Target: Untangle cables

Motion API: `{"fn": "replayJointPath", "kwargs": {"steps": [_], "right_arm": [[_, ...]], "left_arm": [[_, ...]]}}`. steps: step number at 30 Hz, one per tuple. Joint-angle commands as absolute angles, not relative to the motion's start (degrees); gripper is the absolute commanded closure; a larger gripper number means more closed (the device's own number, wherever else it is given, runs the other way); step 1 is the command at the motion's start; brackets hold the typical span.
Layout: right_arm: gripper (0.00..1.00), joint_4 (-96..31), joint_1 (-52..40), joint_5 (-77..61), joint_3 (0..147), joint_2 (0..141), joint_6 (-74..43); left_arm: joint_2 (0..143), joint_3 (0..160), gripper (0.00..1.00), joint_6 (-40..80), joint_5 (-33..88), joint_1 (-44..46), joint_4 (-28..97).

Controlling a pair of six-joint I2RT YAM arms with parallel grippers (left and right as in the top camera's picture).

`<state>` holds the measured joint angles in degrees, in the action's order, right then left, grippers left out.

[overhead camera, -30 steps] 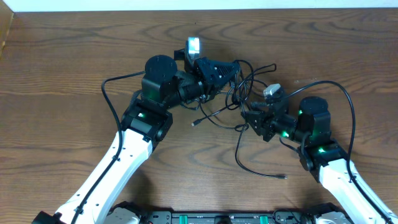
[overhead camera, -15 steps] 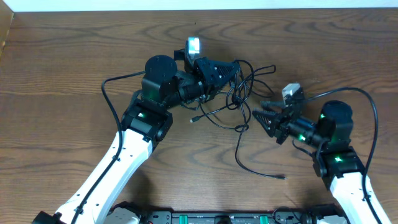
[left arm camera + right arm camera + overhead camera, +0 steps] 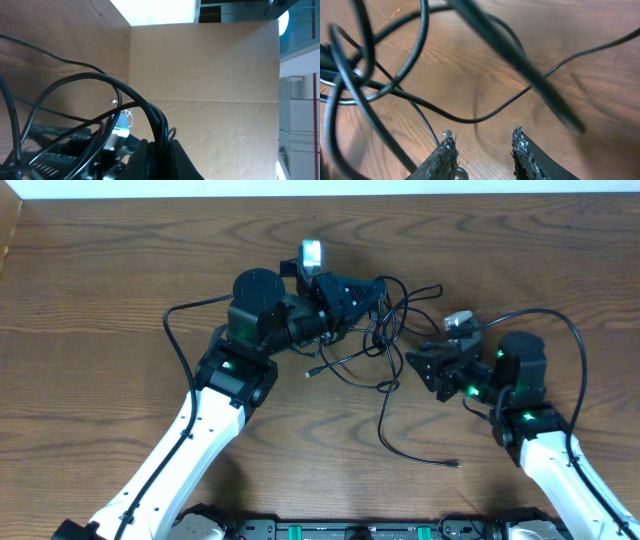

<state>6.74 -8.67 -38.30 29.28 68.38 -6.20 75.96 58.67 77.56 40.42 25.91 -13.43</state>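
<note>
Thin black cords [image 3: 385, 340] hang tangled above the brown wooden table [image 3: 100, 300]: the left gripper [image 3: 374, 294] pinches a far bunch; the right gripper [image 3: 414, 365] (jaws apart, holding nothing) faces the knot just left of it.

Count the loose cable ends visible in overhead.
2: one plug end below-left of the left end effector, another lower right beside the right arm. More may be hidden among the tangled cables.

Soft even light leaves faint shadows overhead, the nearest cable [image 3: 520, 67] blurs in the right wrist view, and white glare tops the left wrist view.
</note>
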Motion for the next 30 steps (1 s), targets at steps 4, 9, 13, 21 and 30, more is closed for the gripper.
{"fn": "replayJointPath", "kwargs": {"steps": [4,9,13,21,30], "right_arm": [[0.64,7.09,-14.17,-39.57,29.34,69.76,-5.48],[0.61,8.10,-16.84,-37.54,29.34,69.78,-2.02],[0.52,11.86,-16.99,-37.67,29.34,69.78,-2.04],[0.41,14.57,-18.70,-37.63,29.34,69.78,-0.25],[0.41,18.31,-22.81,-30.24,29.34,70.78,2.28]], "left_arm": [[75.22,59.35,0.92,76.58,41.39,25.67,-13.78],[75.22,59.35,0.92,76.58,41.39,25.67,-13.76],[75.22,59.35,0.92,76.58,41.39,25.67,-13.76],[75.22,59.35,0.92,76.58,41.39,25.67,-13.78],[75.22,59.35,0.92,76.58,41.39,25.67,-13.78]]}}
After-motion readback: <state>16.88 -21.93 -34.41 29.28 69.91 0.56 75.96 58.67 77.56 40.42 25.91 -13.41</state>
